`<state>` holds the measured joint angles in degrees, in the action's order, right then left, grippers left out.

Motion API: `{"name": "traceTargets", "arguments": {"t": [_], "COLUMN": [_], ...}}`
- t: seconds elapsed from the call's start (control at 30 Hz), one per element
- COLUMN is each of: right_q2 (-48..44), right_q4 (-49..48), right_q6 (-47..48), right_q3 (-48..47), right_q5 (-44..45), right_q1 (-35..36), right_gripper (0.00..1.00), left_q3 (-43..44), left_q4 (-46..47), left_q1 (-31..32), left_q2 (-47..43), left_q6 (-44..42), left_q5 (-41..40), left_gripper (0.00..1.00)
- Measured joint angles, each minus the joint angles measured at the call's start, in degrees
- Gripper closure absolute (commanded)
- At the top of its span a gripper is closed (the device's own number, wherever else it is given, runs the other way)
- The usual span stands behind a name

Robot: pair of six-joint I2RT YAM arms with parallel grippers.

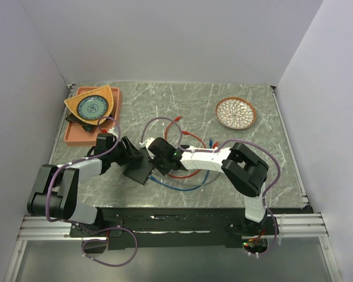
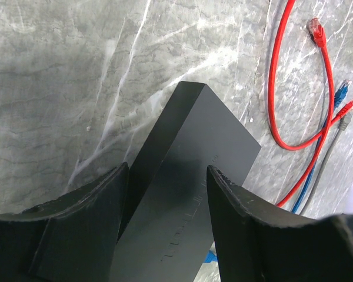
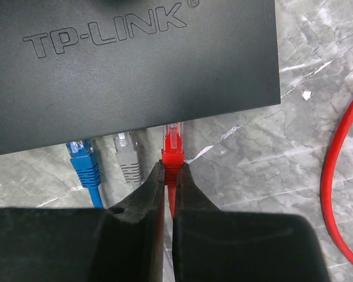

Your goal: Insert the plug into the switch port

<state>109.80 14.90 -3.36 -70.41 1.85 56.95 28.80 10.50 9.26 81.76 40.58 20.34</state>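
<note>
The switch is a flat black TP-LINK box (image 1: 138, 170) (image 2: 188, 153) (image 3: 135, 70). My left gripper (image 1: 128, 154) (image 2: 167, 176) straddles one end of the box, a finger on each side, and is still open. My right gripper (image 1: 155, 157) (image 3: 170, 167) is shut on the boot of a red plug (image 3: 172, 150). The plug's clear tip points at the box's long edge and just reaches it. A blue plug (image 3: 82, 161) and a grey plug (image 3: 127, 155) sit at the same edge to its left. The ports themselves are hidden under that edge.
An orange tray (image 1: 76, 132) with a triangular plate stands at the back left. A round patterned dish (image 1: 236, 113) sits at the back right. Loose red cable (image 1: 182, 138) (image 2: 276, 88) and blue cable (image 1: 182, 187) loop on the marble around my right arm.
</note>
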Motion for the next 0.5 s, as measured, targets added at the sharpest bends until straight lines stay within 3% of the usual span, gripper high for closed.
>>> {"name": "traceTargets", "arguments": {"t": [0.5], "right_q2": [0.0], "right_q4": [-0.2], "right_q6": [1.7], "right_q3": [0.0], "right_q5": [-0.6], "right_q1": [0.0], "right_gripper": [1.0], "left_q3": [-0.2], "left_q4": [0.5], "left_q1": [-0.2], "left_q2": [0.0], "left_q6": [0.5], "left_q5": [0.4], "left_gripper": [0.39]}}
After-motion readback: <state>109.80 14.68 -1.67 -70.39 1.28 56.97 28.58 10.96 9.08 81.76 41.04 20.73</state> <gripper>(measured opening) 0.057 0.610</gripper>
